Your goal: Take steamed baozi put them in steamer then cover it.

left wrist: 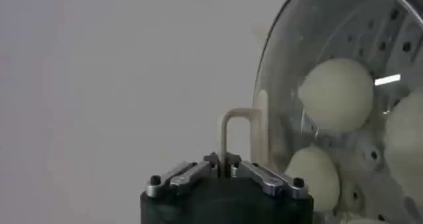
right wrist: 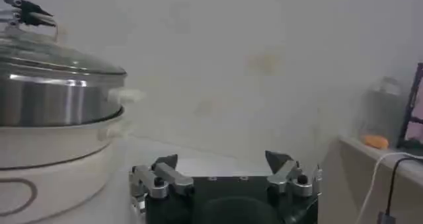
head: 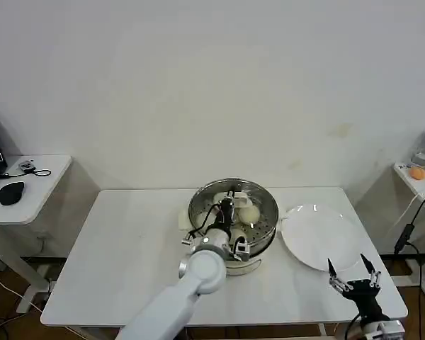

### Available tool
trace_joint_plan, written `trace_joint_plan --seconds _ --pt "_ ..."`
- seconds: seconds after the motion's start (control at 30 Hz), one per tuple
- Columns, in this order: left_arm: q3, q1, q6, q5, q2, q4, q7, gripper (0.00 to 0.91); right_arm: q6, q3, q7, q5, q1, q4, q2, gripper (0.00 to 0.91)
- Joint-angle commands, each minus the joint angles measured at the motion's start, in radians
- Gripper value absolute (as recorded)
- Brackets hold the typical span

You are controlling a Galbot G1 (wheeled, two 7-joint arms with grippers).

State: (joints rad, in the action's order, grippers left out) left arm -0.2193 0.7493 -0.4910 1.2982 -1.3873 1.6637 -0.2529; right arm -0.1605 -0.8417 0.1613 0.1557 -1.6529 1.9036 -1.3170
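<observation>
The left hand (left wrist: 227, 168) is over the steamer (head: 233, 212), with its 2 fingers pinched together on the pale handle (left wrist: 236, 134) of the cover (head: 233, 203). The glass cover sits on top of the steamer, and from the right wrist view it looks flat on the rim. So I think this is the last step: the cover is going on, or is just on.

Next, the left hand needs to let go. It should open its fingers slowly and then draw straight back off the handle, so it does not drag the cover off the steamer. If the cover is not all the way down on one side, it should be set level first. I cannot tell that for sure.

Through the glass, the baozi (left wrist: 336, 94) are inside the steamer, resting on the tray with the little holes. In the left wrist view I can see at least 3 round white buns close together. A 4th may be there too, but I cannot be sure.

Next to the steamer, on its right side, is a white plate (head: 319, 236) with nothing on it.

The steamer stands in the middle of the white counter (head: 127, 248).

The right hand (head: 353, 275) waits near the counter's front edge, past the plate from the steamer. Its fingers are spread apart and hold nothing.
</observation>
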Motion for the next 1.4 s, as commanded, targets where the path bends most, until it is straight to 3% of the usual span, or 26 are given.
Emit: trace_joint_plan --seconds 0.03,0.23,0.27,0.3,0.67,1.07,1.27,1.4 --pt "0.002 -0.001 0.004 0.005 -0.005 -0.013 0.001 0.0 -0.002 0.002 0.0 -0.001 -0.001 -0.002 0.0 0.907" --pt "0.003 -0.001 0.002 -0.004 -0.016 -0.023 0.017 0.0 -0.003 0.004 0.001 -0.001 -0.002 -0.002 0.001 0.907" --pt "0.004 0.001 0.002 -0.005 -0.019 -0.024 0.022 0.816 -0.003 0.004 0.001 -0.001 -0.002 -0.002 0.001 0.907" --pt "0.003 0.001 0.002 -0.011 -0.02 -0.024 0.029 0.907 -0.003 0.005 0.001 -0.001 -0.001 -0.002 0.002 0.907" --pt "-0.001 0.009 -0.011 -0.036 0.003 0.042 0.021 0.907 -0.005 0.01 0.002 -0.008 -0.006 -0.001 -0.003 0.907" --pt "-0.007 0.107 -0.008 -0.087 0.125 0.293 0.031 0.907 -0.007 0.015 -0.001 -0.015 -0.019 0.009 -0.012 0.907" --pt "0.041 0.272 0.023 -0.091 0.195 0.439 0.038 0.907 -0.01 0.015 -0.002 -0.016 -0.024 0.007 -0.014 0.907" --pt "0.204 0.477 0.083 -0.232 0.227 0.578 0.088 0.907 -0.013 0.017 -0.002 -0.013 -0.033 0.006 -0.008 0.907"
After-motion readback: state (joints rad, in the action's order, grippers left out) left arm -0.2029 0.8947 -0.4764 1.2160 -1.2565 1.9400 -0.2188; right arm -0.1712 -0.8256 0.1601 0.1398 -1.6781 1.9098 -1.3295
